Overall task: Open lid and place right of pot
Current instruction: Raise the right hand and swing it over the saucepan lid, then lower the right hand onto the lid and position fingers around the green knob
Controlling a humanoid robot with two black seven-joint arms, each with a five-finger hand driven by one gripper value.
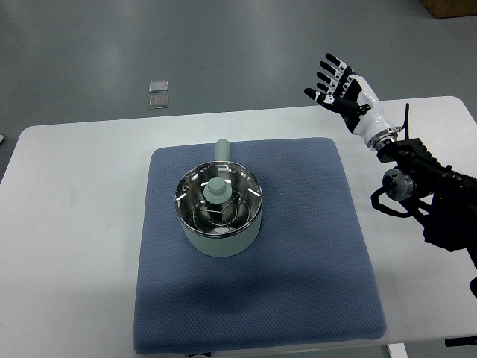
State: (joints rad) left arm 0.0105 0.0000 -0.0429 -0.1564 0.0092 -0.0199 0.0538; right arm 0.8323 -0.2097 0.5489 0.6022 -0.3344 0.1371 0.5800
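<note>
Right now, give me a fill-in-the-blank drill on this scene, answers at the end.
1. The lid sits ___ the pot.
2. The pot stands on a ___ mat.
3. The right hand is open and holds ___.
4. The pot's handle points toward the table's ___ edge.

Missing words: on; blue; nothing; far

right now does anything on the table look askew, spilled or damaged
Nothing stands out. The pot sits upright on the blue mat with its glass lid seated squarely. The right robot hand is open, raised beyond the mat's far right corner.
</note>
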